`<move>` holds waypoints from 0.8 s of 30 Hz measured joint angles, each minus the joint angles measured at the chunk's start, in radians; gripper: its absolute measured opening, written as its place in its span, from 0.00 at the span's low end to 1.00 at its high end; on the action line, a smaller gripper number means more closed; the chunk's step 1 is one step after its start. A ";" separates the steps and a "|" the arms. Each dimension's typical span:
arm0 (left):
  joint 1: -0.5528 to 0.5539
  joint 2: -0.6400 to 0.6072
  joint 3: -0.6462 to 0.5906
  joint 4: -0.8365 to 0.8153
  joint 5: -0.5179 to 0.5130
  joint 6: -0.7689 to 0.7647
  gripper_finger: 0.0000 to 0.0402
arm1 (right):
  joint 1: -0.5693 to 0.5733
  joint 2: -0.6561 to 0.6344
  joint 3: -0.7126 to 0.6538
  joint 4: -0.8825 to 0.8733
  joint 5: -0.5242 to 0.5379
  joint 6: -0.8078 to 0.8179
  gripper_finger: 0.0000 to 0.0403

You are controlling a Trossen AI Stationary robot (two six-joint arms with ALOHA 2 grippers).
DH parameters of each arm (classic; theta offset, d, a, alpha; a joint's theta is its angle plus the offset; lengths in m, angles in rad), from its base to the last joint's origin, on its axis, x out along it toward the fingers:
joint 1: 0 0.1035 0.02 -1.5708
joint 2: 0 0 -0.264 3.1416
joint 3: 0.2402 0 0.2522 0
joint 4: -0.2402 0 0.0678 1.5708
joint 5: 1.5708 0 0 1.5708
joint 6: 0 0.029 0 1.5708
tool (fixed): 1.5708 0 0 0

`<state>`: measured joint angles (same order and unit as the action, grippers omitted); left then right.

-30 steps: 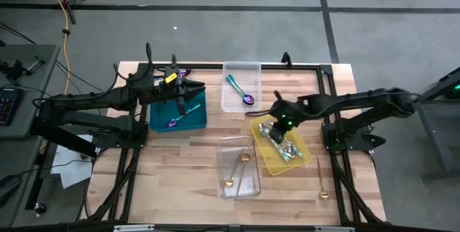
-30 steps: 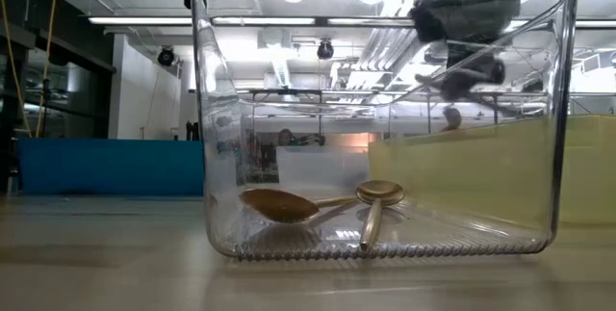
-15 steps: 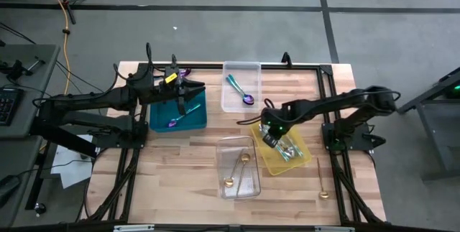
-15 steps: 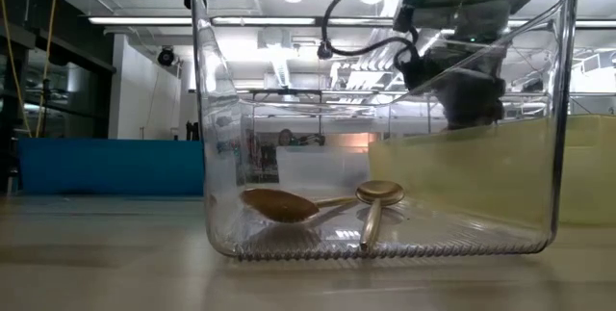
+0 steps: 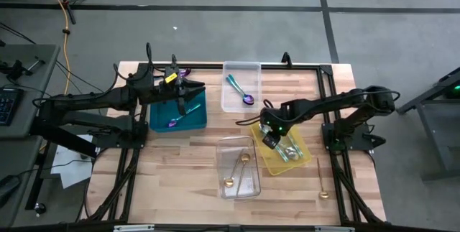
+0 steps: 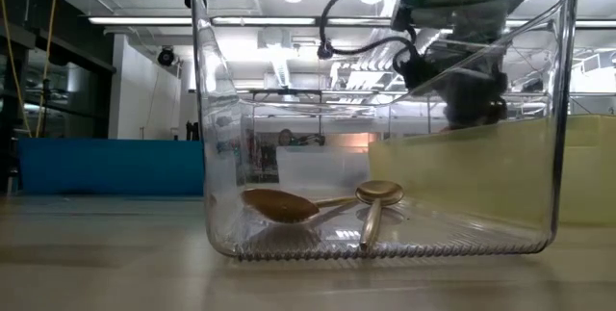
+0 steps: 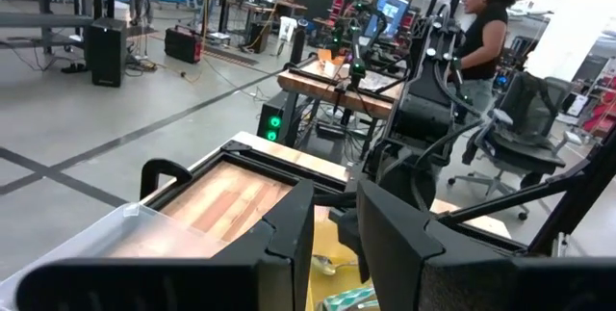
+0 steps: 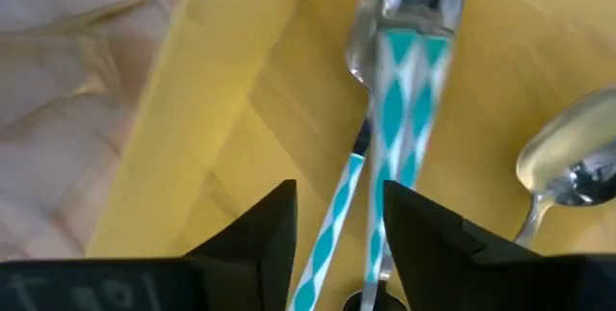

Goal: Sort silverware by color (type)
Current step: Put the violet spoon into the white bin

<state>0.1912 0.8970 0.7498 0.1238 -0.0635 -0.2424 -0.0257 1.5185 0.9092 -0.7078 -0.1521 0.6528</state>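
- My right gripper (image 5: 269,136) sits low in the yellow tray (image 5: 305,159), right of centre in the high view. Its fingers (image 8: 252,239) stand slightly apart around the teal-patterned handles (image 8: 397,118) lying on the tray floor; they are not clamped on anything I can make out.
- In that wrist view a shiny spoon bowl (image 8: 568,152) lies just beside the teal-handled pieces.
- My left gripper (image 5: 188,88) hovers over the teal tray (image 5: 159,121) at upper left of the high view, fingers (image 7: 289,244) a little apart and carrying nothing.
- A purple spoon (image 5: 181,117) lies in the teal tray.
- In the upper clear tray (image 5: 231,103), top centre, a teal-handled spoon (image 5: 240,90) with a purple bowl lies diagonally.
- The lower clear tray (image 5: 250,187), bottom centre, holds two gold spoons (image 6: 318,205), one's handle running to the other's bowl in the low view.
- One gold spoon (image 5: 321,182) lies alone on the table (image 5: 180,167) at lower right, well apart from the trays.
- A person (image 7: 486,32) stands in the room beyond the table.
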 joint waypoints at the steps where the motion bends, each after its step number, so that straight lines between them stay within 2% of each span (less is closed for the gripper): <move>1: 0.000 0.000 0.000 0.000 0.000 0.003 0.19 | 0.000 0.000 0.012 -0.011 -0.001 -0.003 0.38; 9: 0.000 0.000 0.000 0.000 0.000 0.010 0.19 | -0.015 -0.001 0.161 -0.152 -0.003 -0.122 0.41; 15: 0.000 0.000 0.000 0.000 0.000 0.010 0.19 | -0.021 -0.013 0.271 -0.331 0.108 -0.241 0.41; 19: 0.000 0.000 0.000 -0.002 0.000 0.011 0.19 | -0.019 -0.091 0.248 -0.335 0.122 -0.230 0.41; 24: 0.000 0.000 0.000 -0.023 0.000 0.011 0.19 | -0.019 -0.274 0.124 -0.294 0.126 -0.156 0.41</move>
<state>0.1909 0.8974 0.7494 0.1012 -0.0631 -0.2317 -0.0452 1.2449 1.0334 -1.0013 -0.0261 0.4965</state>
